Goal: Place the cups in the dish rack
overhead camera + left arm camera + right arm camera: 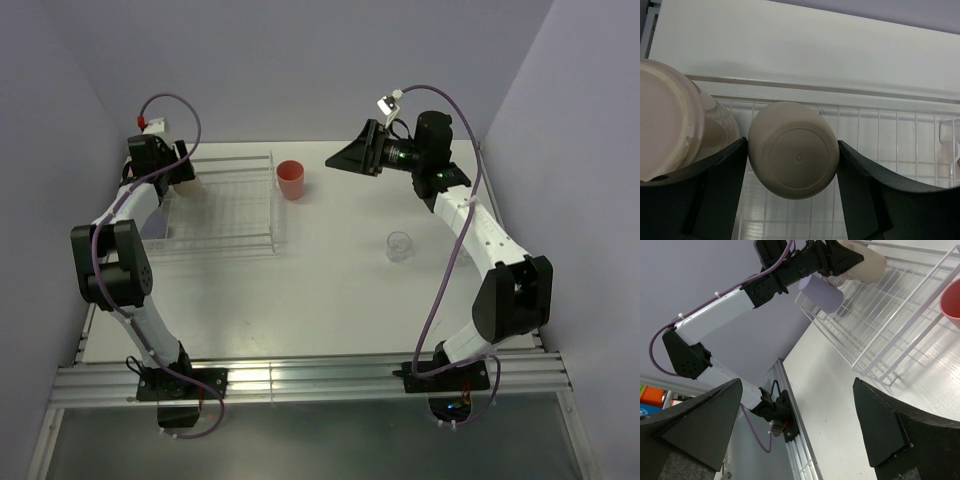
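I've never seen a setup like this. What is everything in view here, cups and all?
Dish rack: one, white bars, left side of the table.
Coral-red cup: one, upright on the table just right of the rack.
Clear glass: one, see-through, on the table near the right arm.
Tan cup: one, bottom-up over the rack, in the left jaws.
Lavender cup: one, at the rack's edge next to the tan cup.
Pale pink mug: one, beside the tan cup.
Table: one, white.
Left arm: one, white and black, jaws closed on the tan cup.
Right arm: one, white and black, jaws open, empty.
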